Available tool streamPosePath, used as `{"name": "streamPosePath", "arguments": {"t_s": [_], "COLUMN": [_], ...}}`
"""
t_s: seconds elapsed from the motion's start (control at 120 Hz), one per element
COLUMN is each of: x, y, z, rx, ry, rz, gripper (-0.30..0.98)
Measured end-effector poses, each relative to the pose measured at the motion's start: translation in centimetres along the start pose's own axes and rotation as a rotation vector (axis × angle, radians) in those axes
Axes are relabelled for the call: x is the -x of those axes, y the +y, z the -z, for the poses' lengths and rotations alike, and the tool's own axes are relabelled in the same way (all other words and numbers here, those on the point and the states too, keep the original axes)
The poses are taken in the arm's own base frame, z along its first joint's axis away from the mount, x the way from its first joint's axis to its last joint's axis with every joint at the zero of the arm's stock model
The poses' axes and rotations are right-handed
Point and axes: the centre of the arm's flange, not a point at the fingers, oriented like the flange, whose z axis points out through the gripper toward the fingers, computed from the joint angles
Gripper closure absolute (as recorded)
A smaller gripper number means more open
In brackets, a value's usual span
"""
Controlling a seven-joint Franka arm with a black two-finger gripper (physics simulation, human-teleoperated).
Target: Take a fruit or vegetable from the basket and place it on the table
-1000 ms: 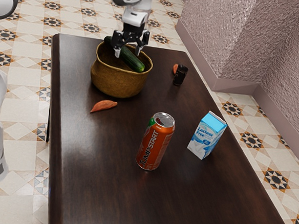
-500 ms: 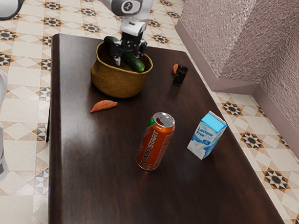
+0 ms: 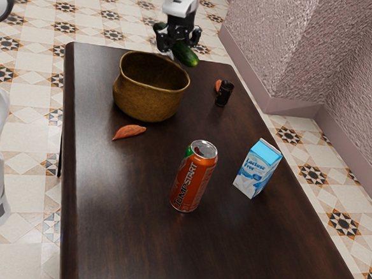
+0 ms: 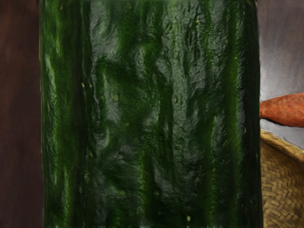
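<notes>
In the exterior view, my gripper (image 3: 179, 50) has the cucumber (image 3: 187, 55) clasped between its fingers, up in the air and clear of the basket (image 3: 149, 103). It hangs at a slant near the table's far edge, so letting go out there could drop it to the floor. Lowering it slanted would land one end first, and its round body could then roll off the table (image 3: 128, 231). A low sweep could tip the small dark jar (image 3: 223, 94), and swinging back could catch the basket's rim. I count one cucumber, one basket, one drink can (image 3: 194, 178), one milk carton (image 3: 258, 170), one dark jar and two orange roots: one beside the basket (image 3: 129, 132), the other, probably the same kind, partly behind the jar (image 3: 218, 85).

In the wrist view, the cucumber lies broad right under my hand; if my hold is off its balance point, its weight could twist it in my grasp. Here I count one cucumber, one orange root and one basket, its woven side close by.
</notes>
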Motion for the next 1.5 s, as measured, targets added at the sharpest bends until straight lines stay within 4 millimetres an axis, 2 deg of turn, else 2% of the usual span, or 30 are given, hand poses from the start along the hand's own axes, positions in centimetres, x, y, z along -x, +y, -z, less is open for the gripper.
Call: {"name": "streamPosePath", "arguments": {"t_s": [0.058,0.125,0.192,0.308,0.392,0.525,0.583,0.675,0.775,0.85,0.967,1.15,1.225,1.292,1.383,1.5], "x": [-3.2,-7.9,-13.4,-22.5,-28.6,-37.5,-40.4,-44.6,-49.1,-51.5,-53.7,-54.9,-55.4,-55.7,-55.8,-55.7], "y": [-0.9,-2.3,-3.9,-4.8,-3.8,-1.0,0.1,1.0,3.6,5.0,6.5,7.7,8.2,8.6,8.5,8.3], "z": [2.9,4.6,5.2,4.8,5.3,6.0,5.9,4.8,3.4,1.9,0.8,0.3,0.3,0.3,0.1,-0.2], "rx": [-0.039,-0.063,-0.073,-0.069,-0.073,-0.077,-0.073,-0.057,-0.027,0.002,0.026,0.037,0.041,0.044,0.047,0.051], "ry": [0.0,0.013,0.03,0.07,0.106,0.159,0.175,0.194,0.206,0.206,0.205,0.206,0.208,0.214,0.217,0.22], "rz": [-0.045,-0.102,-0.17,-0.295,-0.391,-0.534,-0.579,-0.634,-0.704,-0.736,-0.766,-0.78,-0.786,-0.789,-0.784,-0.775], "gripper": [0.57,0.57,0.56,0.56,0.56,0.56,0.56,0.56,0.56,0.56,0.56,0.56,0.34,0.21,0.11,0.05]}}
